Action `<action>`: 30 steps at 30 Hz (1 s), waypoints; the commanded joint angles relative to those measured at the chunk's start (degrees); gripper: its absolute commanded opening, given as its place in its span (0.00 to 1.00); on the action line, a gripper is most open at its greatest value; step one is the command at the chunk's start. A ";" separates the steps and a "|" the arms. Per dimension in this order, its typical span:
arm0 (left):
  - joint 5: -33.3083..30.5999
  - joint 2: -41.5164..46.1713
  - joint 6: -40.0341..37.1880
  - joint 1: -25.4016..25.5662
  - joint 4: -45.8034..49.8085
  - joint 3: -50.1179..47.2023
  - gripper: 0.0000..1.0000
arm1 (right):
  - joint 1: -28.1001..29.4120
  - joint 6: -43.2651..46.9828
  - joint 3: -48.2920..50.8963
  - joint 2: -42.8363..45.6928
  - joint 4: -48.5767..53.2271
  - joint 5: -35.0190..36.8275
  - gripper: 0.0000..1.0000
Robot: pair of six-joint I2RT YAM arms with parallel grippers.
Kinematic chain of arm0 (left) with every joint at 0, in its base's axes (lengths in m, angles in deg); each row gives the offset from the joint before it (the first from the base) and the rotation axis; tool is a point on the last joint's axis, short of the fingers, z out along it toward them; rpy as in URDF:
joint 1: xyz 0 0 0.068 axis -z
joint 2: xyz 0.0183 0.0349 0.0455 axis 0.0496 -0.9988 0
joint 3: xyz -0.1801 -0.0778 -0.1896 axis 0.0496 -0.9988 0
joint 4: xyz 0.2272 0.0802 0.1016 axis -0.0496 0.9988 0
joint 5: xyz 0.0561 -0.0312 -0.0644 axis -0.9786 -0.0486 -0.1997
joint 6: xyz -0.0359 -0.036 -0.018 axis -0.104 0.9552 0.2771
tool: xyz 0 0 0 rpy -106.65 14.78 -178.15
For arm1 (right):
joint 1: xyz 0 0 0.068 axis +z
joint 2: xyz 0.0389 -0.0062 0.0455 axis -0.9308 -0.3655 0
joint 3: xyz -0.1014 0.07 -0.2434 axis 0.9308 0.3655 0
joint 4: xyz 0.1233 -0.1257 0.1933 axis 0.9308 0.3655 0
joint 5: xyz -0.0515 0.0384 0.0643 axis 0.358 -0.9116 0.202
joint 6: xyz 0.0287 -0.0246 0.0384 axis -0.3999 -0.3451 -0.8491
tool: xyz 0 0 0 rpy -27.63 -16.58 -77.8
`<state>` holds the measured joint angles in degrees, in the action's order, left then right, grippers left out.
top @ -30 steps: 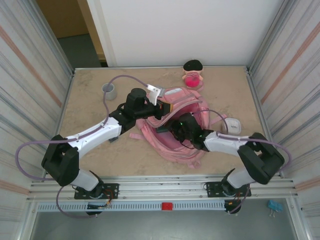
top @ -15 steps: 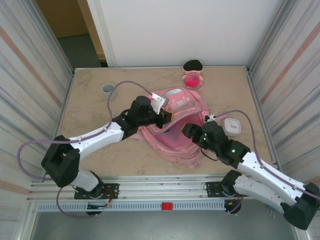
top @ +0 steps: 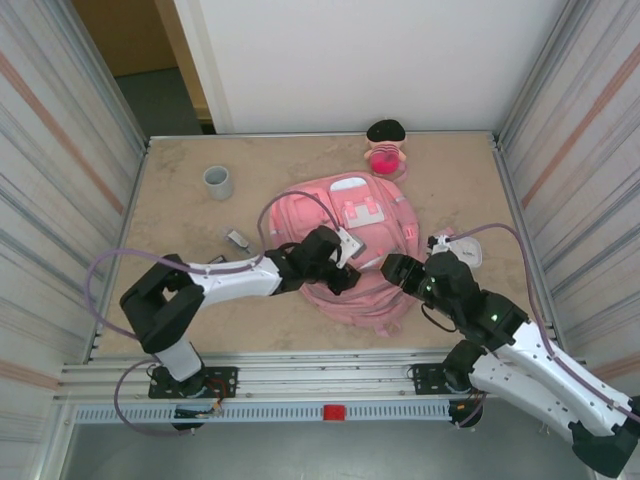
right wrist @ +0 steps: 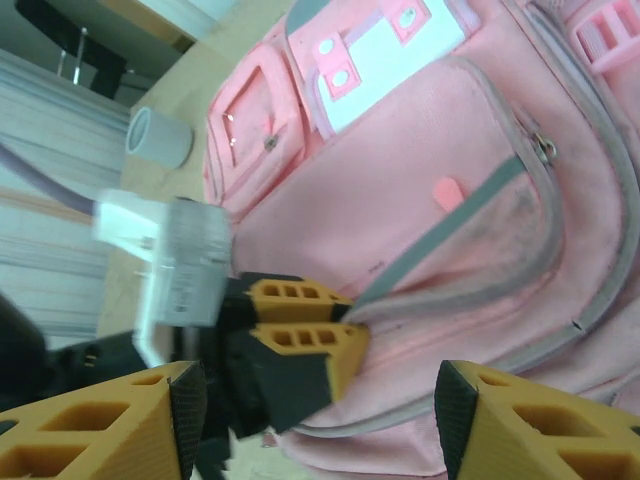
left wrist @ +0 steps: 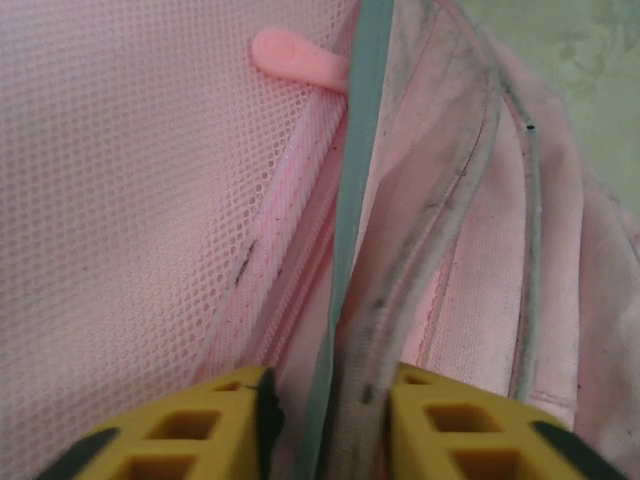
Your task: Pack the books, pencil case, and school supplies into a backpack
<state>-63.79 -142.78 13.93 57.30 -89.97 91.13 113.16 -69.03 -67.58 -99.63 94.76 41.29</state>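
Backpack [top: 365, 215] lies flat mid-bench, pockets up | left end effector [left wrist: 330, 400] narrow, astride the teal zip seam [left wrist: 352, 150] at its near side; gripping or slack, we cannot tell | right end effector [right wrist: 318, 380] wide, empty, hovering just beside, probably ready to assist.

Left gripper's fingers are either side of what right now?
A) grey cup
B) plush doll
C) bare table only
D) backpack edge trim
D: in the left wrist view, the left gripper straddles the trim at the backpack edge.
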 commanded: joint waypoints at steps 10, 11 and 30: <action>-5.69 12.70 12.14 -4.36 18.21 5.70 0.80 | -0.61 5.18 0.11 0.05 -2.23 0.02 0.65; -5.66 14.33 14.03 -5.91 19.82 5.65 0.81 | -0.58 5.89 -0.28 -0.87 -3.09 -0.50 0.65; -14.57 26.09 42.47 -35.37 39.88 -13.25 0.79 | -1.01 10.10 -4.56 -19.93 -14.91 -11.78 0.67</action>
<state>-76.67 -118.32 51.56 24.56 -52.66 79.28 112.66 -60.66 -69.87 -118.45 82.02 31.45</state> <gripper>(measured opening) 0.787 0.665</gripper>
